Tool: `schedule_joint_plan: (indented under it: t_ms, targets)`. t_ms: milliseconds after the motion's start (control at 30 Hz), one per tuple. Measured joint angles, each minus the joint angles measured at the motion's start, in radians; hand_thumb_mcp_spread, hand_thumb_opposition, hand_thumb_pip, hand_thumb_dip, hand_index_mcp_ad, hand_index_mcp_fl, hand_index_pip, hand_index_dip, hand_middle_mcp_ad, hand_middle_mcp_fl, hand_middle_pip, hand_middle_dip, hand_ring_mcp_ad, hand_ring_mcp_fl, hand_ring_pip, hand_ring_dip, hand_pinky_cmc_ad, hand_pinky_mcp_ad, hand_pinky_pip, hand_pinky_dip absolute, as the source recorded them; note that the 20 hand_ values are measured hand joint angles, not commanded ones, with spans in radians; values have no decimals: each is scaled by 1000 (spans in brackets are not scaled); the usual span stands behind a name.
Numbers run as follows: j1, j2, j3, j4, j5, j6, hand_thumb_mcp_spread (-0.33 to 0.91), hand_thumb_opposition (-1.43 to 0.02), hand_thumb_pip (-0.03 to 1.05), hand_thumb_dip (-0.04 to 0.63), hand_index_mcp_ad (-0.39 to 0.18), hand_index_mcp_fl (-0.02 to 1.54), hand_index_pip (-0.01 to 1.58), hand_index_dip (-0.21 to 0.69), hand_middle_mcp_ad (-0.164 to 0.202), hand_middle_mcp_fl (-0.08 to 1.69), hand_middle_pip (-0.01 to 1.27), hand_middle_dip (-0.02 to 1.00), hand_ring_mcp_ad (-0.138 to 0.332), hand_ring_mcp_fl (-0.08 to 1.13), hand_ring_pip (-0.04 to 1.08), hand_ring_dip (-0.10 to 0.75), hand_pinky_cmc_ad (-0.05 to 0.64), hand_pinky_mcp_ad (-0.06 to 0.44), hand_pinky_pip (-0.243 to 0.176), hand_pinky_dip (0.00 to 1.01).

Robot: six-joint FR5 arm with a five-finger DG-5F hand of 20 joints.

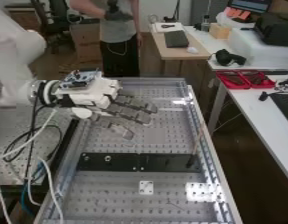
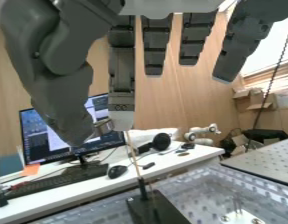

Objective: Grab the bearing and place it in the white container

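Note:
The hand (image 1: 131,109) is over the perforated bench, beyond the flat black bar (image 1: 164,162), with its fingers stretched toward the right. On the bar, there are a few bolt holes. In the wrist view, the hand (image 2: 58,80) has its thumb tip close to one fingertip, and a small metal ring, the bearing (image 2: 102,127), is pinched between them, partly covered by both. The other fingers hang apart from it, fairly straight.
A thin upright rod (image 1: 196,142) rises from the bar's right end. A small white plate (image 1: 146,187) lies on the bench nearer the camera. Red trays (image 1: 244,80) sit on the side table. A person stands behind the bench. Cables hang at the left.

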Motion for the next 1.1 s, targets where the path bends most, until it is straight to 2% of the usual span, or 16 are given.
schedule_joint_plan:
  t_ms: [167, 333, 400, 733, 967, 1100]
  targets:
    - [81, 81, -30, -53, 48, -16, 337, -829, 661, 246, -65, 340, 1461, 87, 42, 106, 131, 227, 131, 0, 122, 112, 380, 295, -89, 466]
    - [181, 142, -51, -112, 139, -29, 337, -829, 661, 246, -65, 335, 1457, 87, 44, 105, 127, 227, 131, 0, 124, 113, 384, 295, -89, 466]
    - [218, 158, -55, -130, 179, -33, 335, -829, 661, 250, -65, 335, 1443, 87, 40, 106, 127, 227, 129, 0, 124, 113, 365, 295, -89, 466]
    - [425, 205, -56, -222, 404, -33, 335, -829, 661, 246, -65, 335, 1443, 89, 40, 110, 127, 227, 129, 0, 117, 119, 365, 295, -89, 466]
    - [559, 238, -91, -224, 504, -31, 335, -829, 661, 246, -65, 353, 1443, 89, 44, 113, 127, 229, 129, 0, 119, 119, 365, 295, -89, 466]
    - [645, 272, -143, -204, 529, -25, 335, -824, 661, 246, -65, 353, 1443, 89, 45, 110, 127, 229, 134, -2, 103, 119, 365, 291, -89, 466]
